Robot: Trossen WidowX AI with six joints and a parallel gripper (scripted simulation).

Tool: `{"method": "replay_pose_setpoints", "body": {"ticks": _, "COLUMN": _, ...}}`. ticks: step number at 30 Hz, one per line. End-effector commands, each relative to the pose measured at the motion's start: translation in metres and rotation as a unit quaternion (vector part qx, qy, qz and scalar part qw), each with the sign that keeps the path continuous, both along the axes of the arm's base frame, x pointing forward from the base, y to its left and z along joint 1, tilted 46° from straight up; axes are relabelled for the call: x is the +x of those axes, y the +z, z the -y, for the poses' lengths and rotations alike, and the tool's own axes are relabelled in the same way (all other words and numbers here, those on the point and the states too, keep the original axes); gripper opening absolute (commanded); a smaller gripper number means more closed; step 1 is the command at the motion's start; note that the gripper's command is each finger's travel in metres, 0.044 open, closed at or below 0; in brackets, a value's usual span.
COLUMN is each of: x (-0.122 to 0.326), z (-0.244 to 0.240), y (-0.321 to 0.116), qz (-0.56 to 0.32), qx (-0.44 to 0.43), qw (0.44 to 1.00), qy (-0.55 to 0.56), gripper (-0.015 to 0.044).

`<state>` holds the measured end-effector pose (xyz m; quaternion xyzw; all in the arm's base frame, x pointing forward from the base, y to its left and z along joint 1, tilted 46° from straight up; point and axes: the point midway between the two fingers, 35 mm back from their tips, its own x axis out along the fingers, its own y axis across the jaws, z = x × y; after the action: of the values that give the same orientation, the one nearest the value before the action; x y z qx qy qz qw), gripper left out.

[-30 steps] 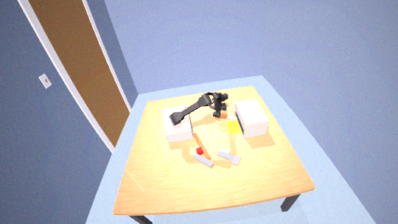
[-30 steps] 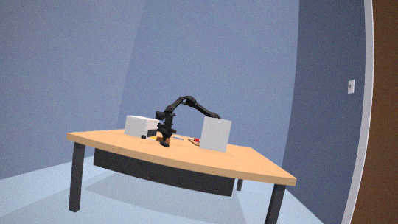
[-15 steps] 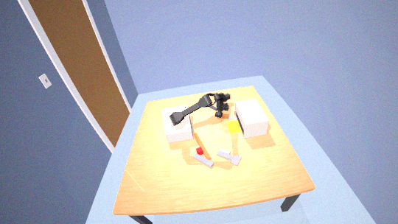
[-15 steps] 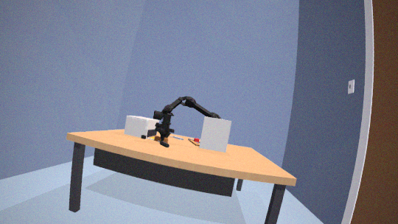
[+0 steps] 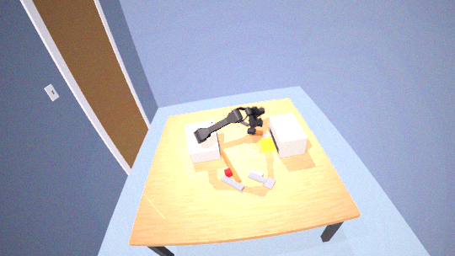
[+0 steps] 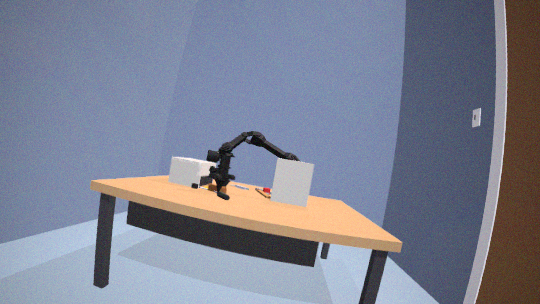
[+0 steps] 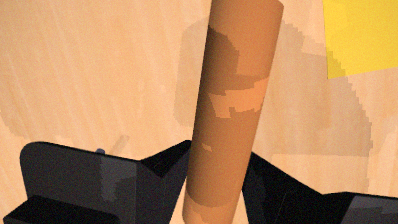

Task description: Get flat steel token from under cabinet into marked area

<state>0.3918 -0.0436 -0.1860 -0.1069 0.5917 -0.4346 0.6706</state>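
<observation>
Pinching an orange cylindrical handle (image 5: 259,132) (image 7: 234,100) in my gripper's (image 5: 252,131) (image 6: 223,192) (image 7: 217,182) jaws, I'm holding it beside the yellow patch (image 5: 267,145) (image 7: 362,37), before the white cabinet (image 5: 291,132) (image 6: 187,171); I'm not seeing the token.

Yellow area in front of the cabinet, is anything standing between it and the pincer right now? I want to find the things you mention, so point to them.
Nothing visible stands between the pincer (image 5: 255,132) (image 7: 218,172) and the yellow area (image 5: 268,145) (image 7: 363,36). The wrist view shows bare wood between the orange handle (image 7: 234,100) it grips and the near edge. The cabinet (image 5: 288,134) (image 6: 186,171) lies beyond.
</observation>
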Motion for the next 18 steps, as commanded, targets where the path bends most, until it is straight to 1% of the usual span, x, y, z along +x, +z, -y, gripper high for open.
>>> {"method": "replay_pose_setpoints", "body": {"ticks": 1, "x": -0.001, "z": 0.005, "y": 0.004, "qz": 0.002, "qx": -0.002, "qw": 1.0, "qy": -0.001, "gripper": 0.0}}
{"method": "replay_pose_setpoints", "body": {"ticks": 18, "x": -0.009, "z": 0.015, "y": 0.014, "qz": 0.001, "qx": -0.002, "qw": 1.0, "qy": -0.001, "gripper": 0.0}}
